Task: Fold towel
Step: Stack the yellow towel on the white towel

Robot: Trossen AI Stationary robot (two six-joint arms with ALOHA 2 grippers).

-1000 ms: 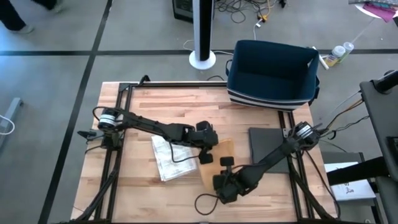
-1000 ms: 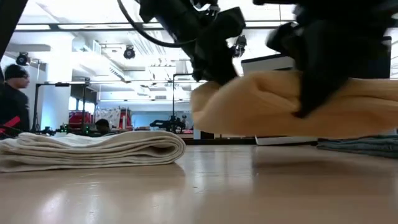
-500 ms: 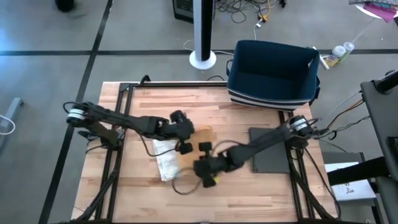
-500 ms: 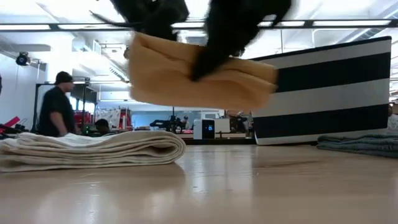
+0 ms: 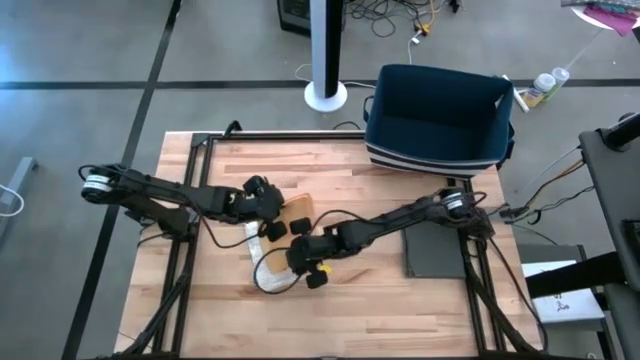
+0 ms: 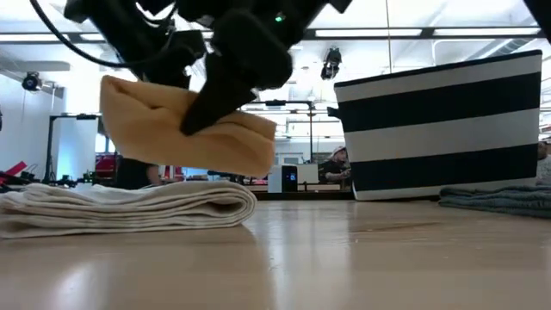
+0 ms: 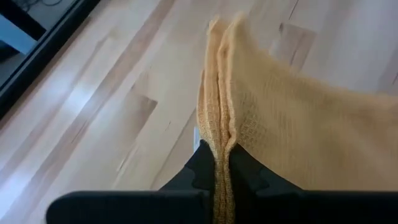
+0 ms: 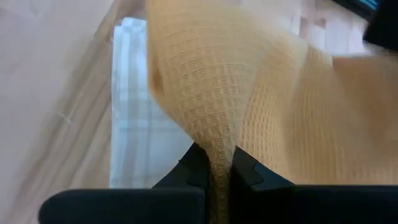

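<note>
While people stand beyond, the wooden table (image 5: 400, 290) bears a folded white towel (image 6: 129, 207).

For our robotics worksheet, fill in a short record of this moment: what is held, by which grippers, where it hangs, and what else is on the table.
held item: folded yellow towel, lifted clear of the table
left gripper: shut on the towel's edge
right gripper: shut on the towel's edge
position: over the folded white towel, which lies flat on the table
other cloth: folded grey towel near the right arm's base
container: navy striped bin at the table's far edge
</note>
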